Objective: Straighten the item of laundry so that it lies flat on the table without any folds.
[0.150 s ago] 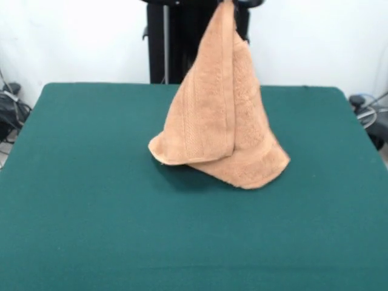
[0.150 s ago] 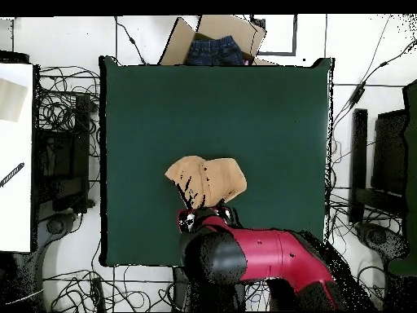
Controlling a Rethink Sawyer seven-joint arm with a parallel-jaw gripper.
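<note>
Front view: one towel (image 1: 221, 121) hangs from the tool (image 1: 233, 3), draping onto one table (image 1: 91, 212).

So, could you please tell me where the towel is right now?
In the front view the towel hangs as a cone from the picture's top edge, its lower edge resting on the green table near the centre. Overhead, it lies just beyond the red arm.

Towel (image 2: 208, 179) hanging over table (image 2: 147, 114), red arm (image 2: 261, 254) over near edge
</note>
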